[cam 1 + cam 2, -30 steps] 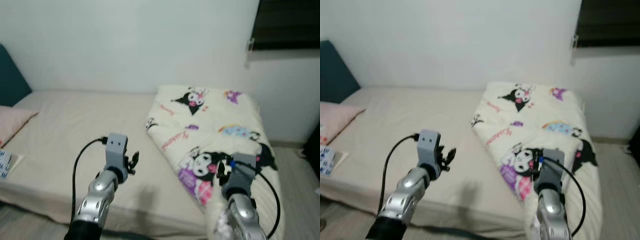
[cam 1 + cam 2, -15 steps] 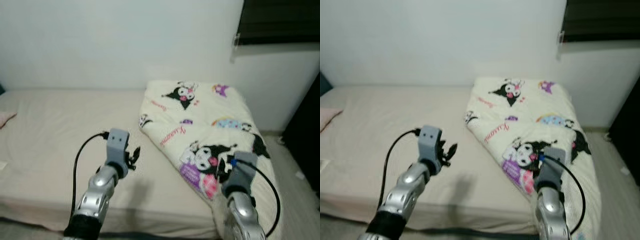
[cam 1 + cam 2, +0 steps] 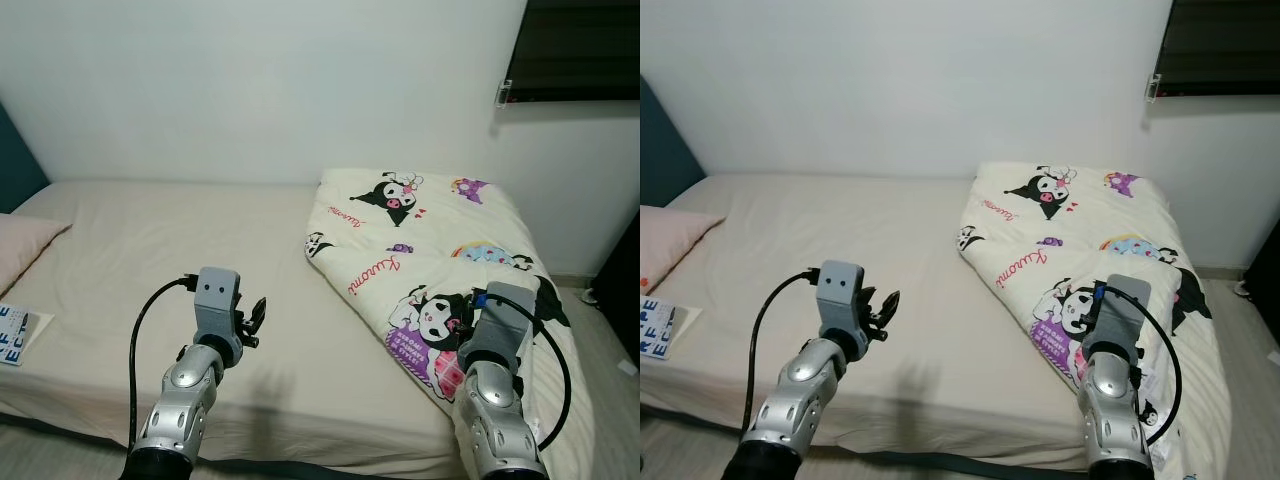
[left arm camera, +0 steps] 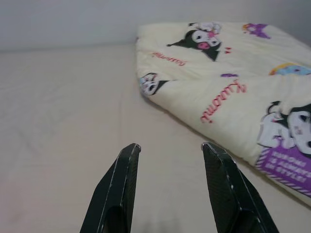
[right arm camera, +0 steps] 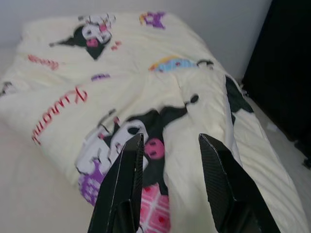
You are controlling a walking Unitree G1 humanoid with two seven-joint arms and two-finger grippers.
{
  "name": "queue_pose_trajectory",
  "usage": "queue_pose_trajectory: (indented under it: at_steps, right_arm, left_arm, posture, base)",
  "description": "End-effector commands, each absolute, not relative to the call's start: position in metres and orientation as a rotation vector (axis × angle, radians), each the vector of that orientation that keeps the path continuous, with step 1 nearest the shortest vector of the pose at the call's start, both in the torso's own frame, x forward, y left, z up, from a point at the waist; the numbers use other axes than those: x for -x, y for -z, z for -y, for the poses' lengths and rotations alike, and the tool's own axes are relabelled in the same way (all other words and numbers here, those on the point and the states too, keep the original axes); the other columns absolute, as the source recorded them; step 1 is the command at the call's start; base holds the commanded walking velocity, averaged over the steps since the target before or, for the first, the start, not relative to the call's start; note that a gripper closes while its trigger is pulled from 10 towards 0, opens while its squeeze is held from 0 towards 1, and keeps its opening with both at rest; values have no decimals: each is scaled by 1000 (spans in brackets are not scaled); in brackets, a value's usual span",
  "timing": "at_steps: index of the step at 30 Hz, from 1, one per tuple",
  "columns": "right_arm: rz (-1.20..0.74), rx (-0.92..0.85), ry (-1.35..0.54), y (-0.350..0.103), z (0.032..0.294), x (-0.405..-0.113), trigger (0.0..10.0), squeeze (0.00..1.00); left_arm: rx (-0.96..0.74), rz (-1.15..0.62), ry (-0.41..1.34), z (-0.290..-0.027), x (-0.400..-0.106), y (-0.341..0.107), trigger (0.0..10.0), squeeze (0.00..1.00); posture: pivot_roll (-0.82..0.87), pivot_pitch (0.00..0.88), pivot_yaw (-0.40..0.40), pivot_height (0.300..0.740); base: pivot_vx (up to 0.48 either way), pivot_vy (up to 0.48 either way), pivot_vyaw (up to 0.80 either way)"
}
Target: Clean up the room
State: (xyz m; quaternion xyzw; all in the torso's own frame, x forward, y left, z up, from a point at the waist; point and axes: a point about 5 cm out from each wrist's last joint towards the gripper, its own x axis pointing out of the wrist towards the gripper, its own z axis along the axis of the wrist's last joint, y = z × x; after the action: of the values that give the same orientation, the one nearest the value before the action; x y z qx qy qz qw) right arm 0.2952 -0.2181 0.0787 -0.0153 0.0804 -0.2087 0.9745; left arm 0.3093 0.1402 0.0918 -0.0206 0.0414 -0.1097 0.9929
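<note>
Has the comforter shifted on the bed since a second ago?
No. The comforter lies folded at the same end of the bed; the camera panned.

Right hand (image 5: pixel 167 141) fingers parted, above cartoon-print blanket (image 5: pixel 121 73)

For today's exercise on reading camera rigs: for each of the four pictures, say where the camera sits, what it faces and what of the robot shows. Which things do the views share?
Left eye view: head, looking down at the bed; both silver arms show.
Right eye view: head, same scene, slightly offset.
Left wrist view: left gripper, open above the sheet, faces the cartoon blanket.
Right wrist view: right gripper, open over the blanket's print.
All four share the blanket.
</note>
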Motion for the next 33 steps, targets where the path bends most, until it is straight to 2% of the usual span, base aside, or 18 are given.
queue_pose_trajectory:
  at_steps: [1, 22, 30, 31, 33]
  right_arm:
    - [-192, 36, 408, -73, 216, -294, 10000, 0]
    - [-198, 48, 423, -68, 219, -284, 10000, 0]
    - [-189, 47, 424, -69, 217, -282, 10000, 0]
    - [-194, 57, 410, -68, 215, -281, 10000, 0]
    - [-189, 89, 369, -69, 212, -282, 10000, 0]
  left_arm:
    - [34, -105, 203, -147, -307, -88, 10000, 0]
    - [24, -134, 185, -143, -310, -86, 10000, 0]
    - [19, -159, 176, -143, -307, -80, 10000, 0]
    - [8, -166, 176, -144, -306, -78, 10000, 0]
    - [15, -161, 153, -149, -306, -80, 10000, 0]
  posture:
    - [0, 8, 62, 740]
    - [-2, 11, 70, 740]
    - [-9, 26, 61, 715]
    - [-13, 54, 43, 710]
    - [-2, 55, 35, 700]
  base:
    - [0, 0, 0]
    - [0, 0, 0]
    - [0, 0, 0]
    - [0, 0, 0]
    - [0, 0, 0]
